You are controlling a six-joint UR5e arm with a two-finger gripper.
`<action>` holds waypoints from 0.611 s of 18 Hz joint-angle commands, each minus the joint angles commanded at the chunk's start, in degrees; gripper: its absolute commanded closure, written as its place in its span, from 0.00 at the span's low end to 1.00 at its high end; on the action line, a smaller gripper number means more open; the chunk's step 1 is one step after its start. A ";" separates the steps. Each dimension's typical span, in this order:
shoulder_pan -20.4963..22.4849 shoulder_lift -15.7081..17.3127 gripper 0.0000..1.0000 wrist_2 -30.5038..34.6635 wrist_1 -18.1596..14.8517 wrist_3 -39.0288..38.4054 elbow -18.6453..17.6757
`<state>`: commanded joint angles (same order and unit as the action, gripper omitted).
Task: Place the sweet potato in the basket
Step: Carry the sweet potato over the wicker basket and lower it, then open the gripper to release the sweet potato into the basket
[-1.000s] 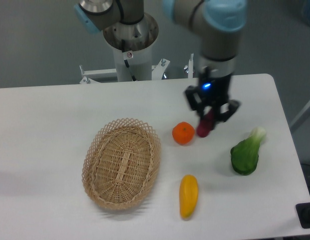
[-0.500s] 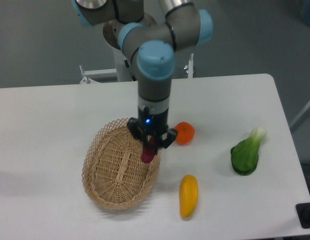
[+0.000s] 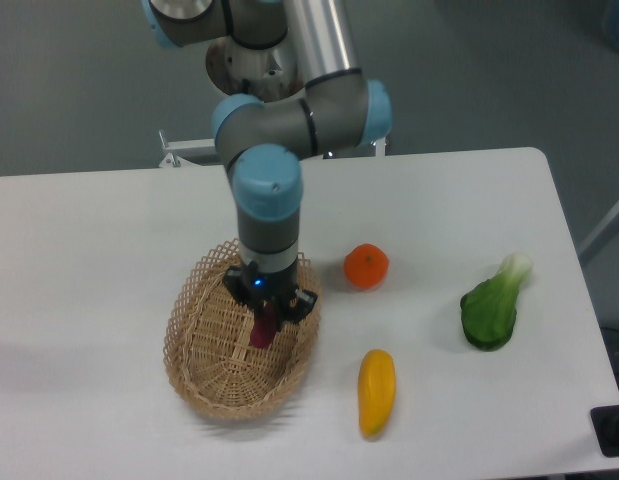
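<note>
Gripper clamped on sweet potato, moved from rim to over basket centre; release was due.

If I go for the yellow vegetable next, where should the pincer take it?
Take the yellow vegetable across its thick middle, coming straight down. It lies flat, long axis toward the camera, so close across its left and right flanks; the tapered ends would likely slip.

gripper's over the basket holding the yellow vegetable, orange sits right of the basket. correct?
Not quite. The camera view shows the gripper over the basket holding the sweet potato; the yellow vegetable lies on the table. The orange does sit right of the basket.
</note>
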<state>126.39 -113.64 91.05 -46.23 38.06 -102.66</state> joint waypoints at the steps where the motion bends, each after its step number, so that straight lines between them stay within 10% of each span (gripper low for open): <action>1: -0.44 -0.27 0.66 0.01 -0.09 -0.17 0.00; 11: -2.90 -1.32 0.65 0.09 0.00 -0.18 -1.76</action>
<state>123.49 -114.96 91.14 -46.23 37.88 -104.41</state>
